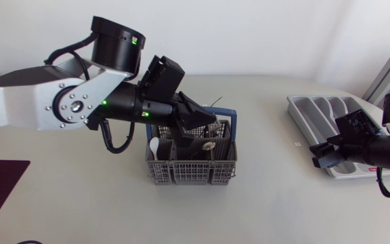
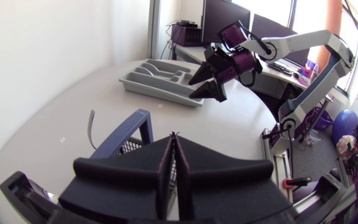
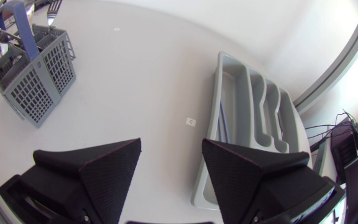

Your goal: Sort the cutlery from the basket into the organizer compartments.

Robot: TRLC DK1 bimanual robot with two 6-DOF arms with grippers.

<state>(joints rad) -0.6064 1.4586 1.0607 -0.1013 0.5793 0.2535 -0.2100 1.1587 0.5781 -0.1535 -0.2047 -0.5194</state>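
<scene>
Over the counter (image 1: 263, 203), mid-way: hovering with left gripper (image 1: 208, 127) clenched, fingers pressed together, just above grey basket (image 1: 181, 175) with cutlery (image 1: 154, 146) inside. Beside grey organizer (image 1: 315, 108), at right: holding right gripper (image 1: 322, 154) released, fingers spread.

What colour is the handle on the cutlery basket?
Blue, against the grey basket; the handle shows best in the left wrist view.

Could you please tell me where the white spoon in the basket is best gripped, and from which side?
Likely by its exposed top end, coming straight down: the white spoon stands in an outer compartment of the basket, whose walls block any sideways approach.
</scene>
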